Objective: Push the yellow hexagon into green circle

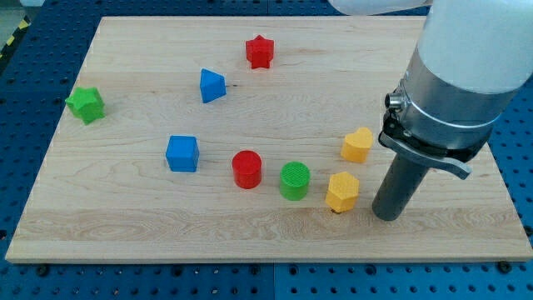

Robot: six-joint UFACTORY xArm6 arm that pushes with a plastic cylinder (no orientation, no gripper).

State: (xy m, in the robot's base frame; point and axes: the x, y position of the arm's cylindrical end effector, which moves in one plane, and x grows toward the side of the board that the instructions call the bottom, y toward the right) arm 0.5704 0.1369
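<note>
Tip (388, 215) right of yellow hexagon (342, 192); green circle (295, 181) beyond — left.

The arm enters from the view's top right, its pale housing ending in a metal collar. From the collar a straight dark rod descends nearly upright. The tip (389, 215) rests at board level, lower right.
</note>
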